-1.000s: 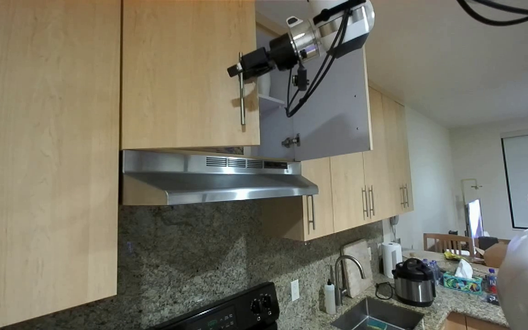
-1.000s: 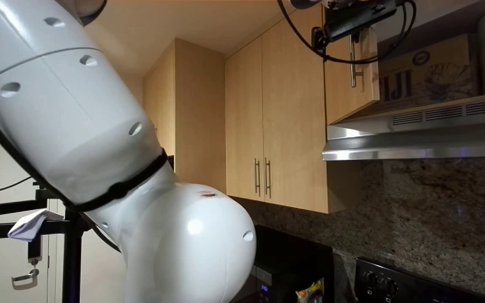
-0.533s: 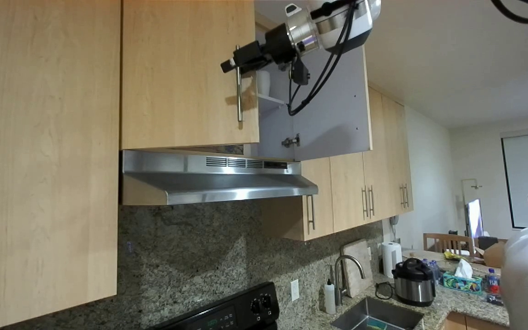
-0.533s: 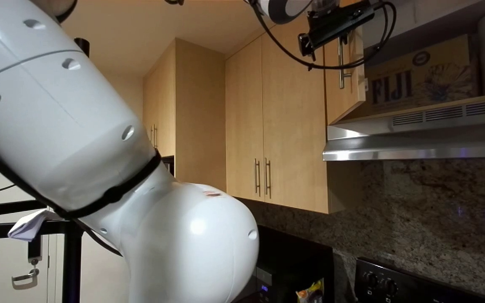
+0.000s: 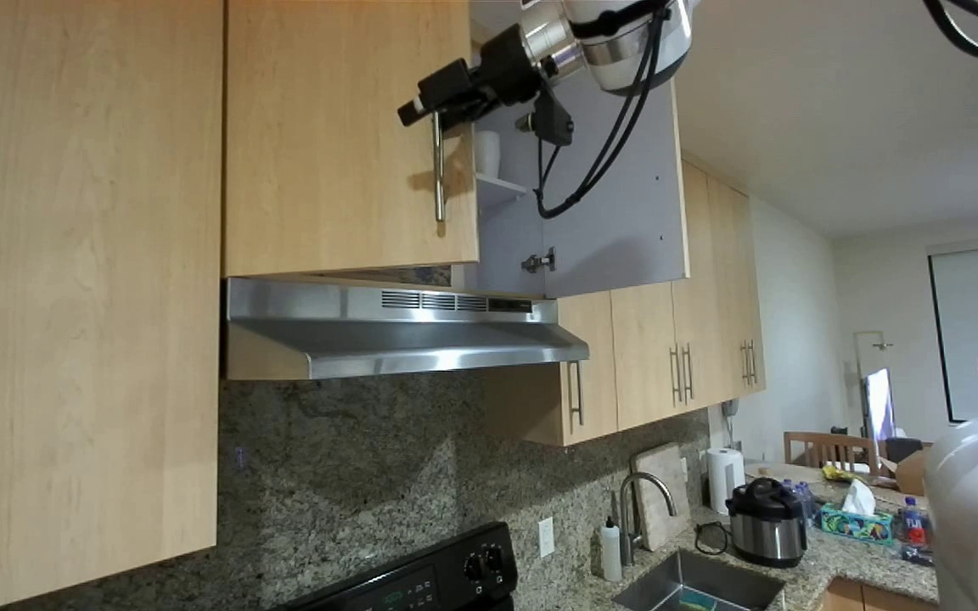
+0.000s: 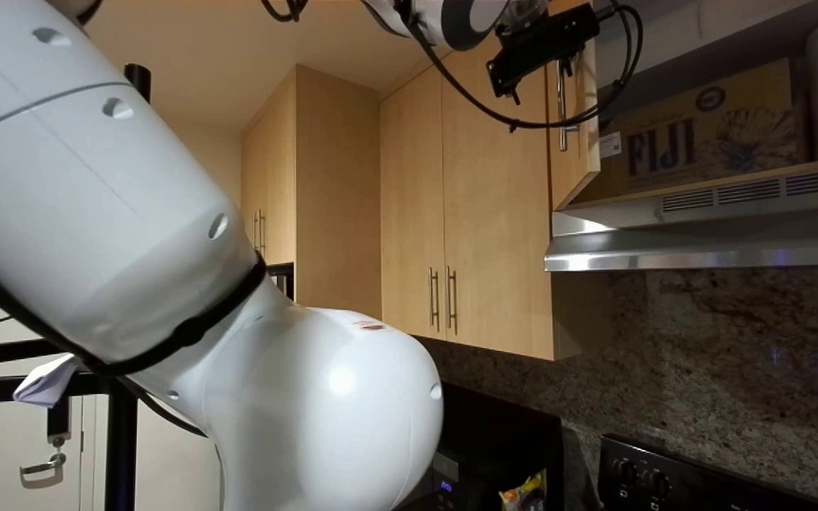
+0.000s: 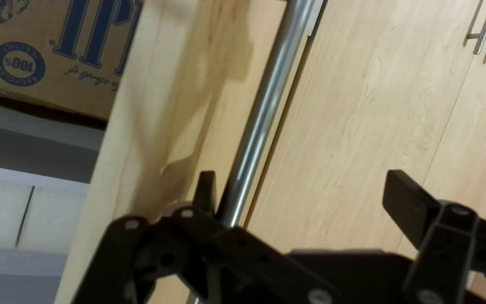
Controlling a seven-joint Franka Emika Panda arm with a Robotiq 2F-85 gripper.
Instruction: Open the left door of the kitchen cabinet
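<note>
Now at the left door (image 5: 336, 140): caught ajar, swung out from the kitchen cabinet (image 5: 508, 238) above the range hood (image 5: 421, 339), with pale interior laid bare past its free edge.
Progress so far: judged part done, more than a crack won, short of a full swing; the neighbouring door (image 5: 616, 204), its white inner face on show, is already thrown wide.
Left to do: a wider swing seems to be called for, then the gripper (image 7: 300, 190) would have to be drawn clear of the handle (image 5: 438, 167).
Gripper at the handle: fingers (image 7: 409, 207) spread well apart, nothing clamped; in the wrist view the handle is framed between them, just beside one finger, and whether it is touched cannot be told.
Handle's long axis: upright, run parallel to the free edge in both exterior views; slanted only in the wrist view.
Door's facing: wooden face turned outward, hinge side set beside the tall wood panel (image 5: 81, 280), free edge pointed away from the cabinet front.
Door's long axis: upright, though its top is out of sight in both exterior views.
</note>
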